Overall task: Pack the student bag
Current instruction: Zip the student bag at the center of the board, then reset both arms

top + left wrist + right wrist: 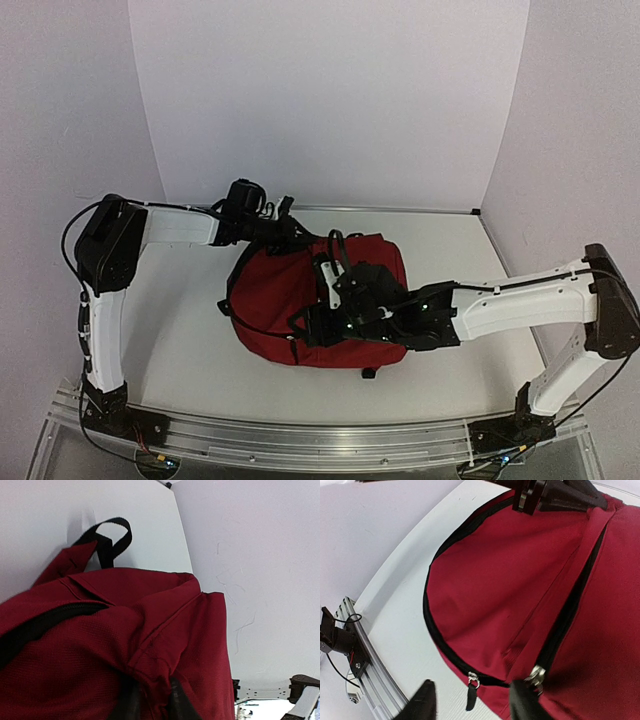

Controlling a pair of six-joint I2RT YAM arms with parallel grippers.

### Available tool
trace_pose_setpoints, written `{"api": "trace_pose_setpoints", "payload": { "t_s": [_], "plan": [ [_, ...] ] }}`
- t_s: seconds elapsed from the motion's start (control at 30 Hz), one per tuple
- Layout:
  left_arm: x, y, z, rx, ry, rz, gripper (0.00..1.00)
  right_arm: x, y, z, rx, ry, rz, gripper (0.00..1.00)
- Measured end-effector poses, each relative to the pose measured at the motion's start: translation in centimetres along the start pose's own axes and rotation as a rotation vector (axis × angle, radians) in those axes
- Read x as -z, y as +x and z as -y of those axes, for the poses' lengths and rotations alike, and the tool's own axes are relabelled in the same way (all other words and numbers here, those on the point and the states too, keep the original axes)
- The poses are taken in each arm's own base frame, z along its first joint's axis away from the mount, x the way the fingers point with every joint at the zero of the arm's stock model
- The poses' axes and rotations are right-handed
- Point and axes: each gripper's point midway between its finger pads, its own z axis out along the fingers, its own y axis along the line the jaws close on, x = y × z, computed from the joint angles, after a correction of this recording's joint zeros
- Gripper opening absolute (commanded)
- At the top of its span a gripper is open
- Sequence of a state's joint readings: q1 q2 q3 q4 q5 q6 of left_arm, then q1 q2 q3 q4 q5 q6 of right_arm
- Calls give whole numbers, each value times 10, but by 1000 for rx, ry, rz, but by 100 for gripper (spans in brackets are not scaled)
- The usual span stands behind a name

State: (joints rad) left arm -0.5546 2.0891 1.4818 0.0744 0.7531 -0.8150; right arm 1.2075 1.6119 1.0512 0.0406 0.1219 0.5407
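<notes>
Looking down from the top external view, the student bag (275,290) lies flat at the middle of the desk (180,340). Its long axis runs roughly from 9 to 3 o'clock, with the rounded, zipper-edged end at 9; which end is its true top I cannot tell from here. The left claw (290,232) sits at the bag's 12 o'clock edge and the right claw (315,325) over its 6 o'clock half. In the left wrist view a raised fold of red fabric runs down between the dark fingers (127,702), so that claw looks closed on the bag itself. A black carry loop (112,535) stands up at 11 o'clock beyond the fold. In the right wrist view the jaws stand apart, gripping nothing, with a dangling zipper pull (471,696) between them at 6 o'clock and a metal slider (537,673) just beside the 5 o'clock finger. The step in hand seems to be finishing the zipping now that packing is done. To do it well, the right claw should settle on one tab, close squarely on it rather than on cloth, and draw along the black track, not across it. The left claw's pinch should hold the fabric taut against that pull, or the soft bag will likely slide over the desk.
</notes>
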Motion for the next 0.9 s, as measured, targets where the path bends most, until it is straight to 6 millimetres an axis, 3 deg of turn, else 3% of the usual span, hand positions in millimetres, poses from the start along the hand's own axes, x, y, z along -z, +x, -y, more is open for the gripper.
{"api": "trace_pose_setpoints", "payload": {
  "t_s": [0.07, 0.13, 0.27, 0.37, 0.43, 0.53, 0.63, 0.73, 0.83, 0.9],
  "plan": [
    [10, -17, -6, -27, -12, 53, 57, 2, -3, -7, 8, -8, 2, 95],
    [24, -33, -11, -68, -31, 103, 74, 6, -15, -14, 4, -8, 21, 98],
    [60, -54, -2, -167, -89, 192, 91, 11, -43, -8, -6, 19, 63, 98],
    [90, -59, 25, -259, -137, 255, 96, 15, -69, 20, -35, 76, 98, 98],
    [116, -63, 44, -317, -173, 313, 99, 20, -89, 55, -65, 140, 129, 98],
    [159, -74, 50, -343, -252, 413, 100, 32, -114, 103, -107, 232, 174, 98],
    [217, -86, 18, -283, -363, 525, 100, 52, -133, 151, -152, 313, 220, 98],
    [282, -87, -46, -157, -523, 638, 100, 75, -142, 199, -202, 385, 256, 98],
    [339, -68, -104, -9, -662, 726, 100, 101, -138, 253, -265, 478, 281, 98],
    [369, -50, -130, 75, -722, 777, 100, 122, -130, 288, -308, 545, 297, 98]
  ]
}}
